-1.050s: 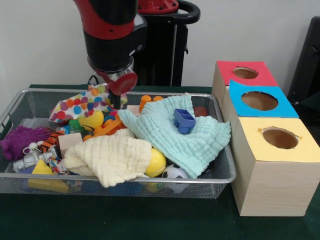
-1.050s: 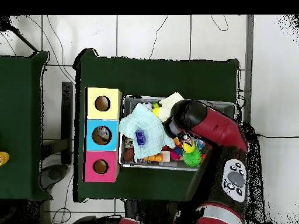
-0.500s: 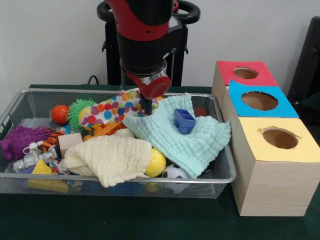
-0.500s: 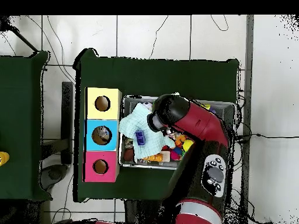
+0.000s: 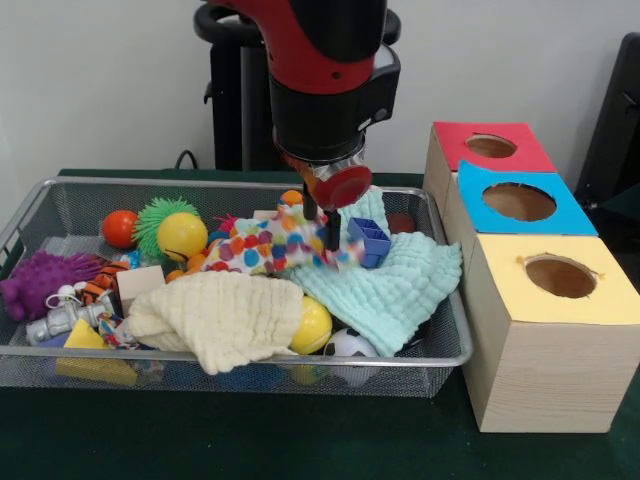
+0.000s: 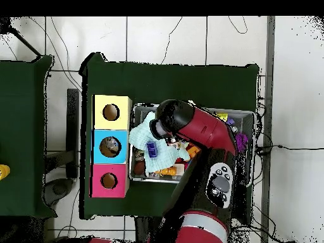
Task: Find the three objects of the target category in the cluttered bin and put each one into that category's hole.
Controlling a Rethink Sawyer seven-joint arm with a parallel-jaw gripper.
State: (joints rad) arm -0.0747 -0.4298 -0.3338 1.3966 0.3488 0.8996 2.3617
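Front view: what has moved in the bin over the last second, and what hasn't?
The end effector has dragged the polka-dot cloth from the bin's back left corner toward the boxes, onto the mint cloth. That uncovered the orange ball, green spiky ball and yellow ball. The blue block, cream cloth, purple toy and the three boxes stayed put.

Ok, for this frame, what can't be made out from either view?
- Gripper, front view: its fingers show apart in front of the polka-dot cloth, but the grip is unclear; overhead, the arm covers it.
- Bin contents: the cream cloth and mint cloth bury toys beneath.
- Inside the red box, blue box and yellow box: the holes show only part of it.
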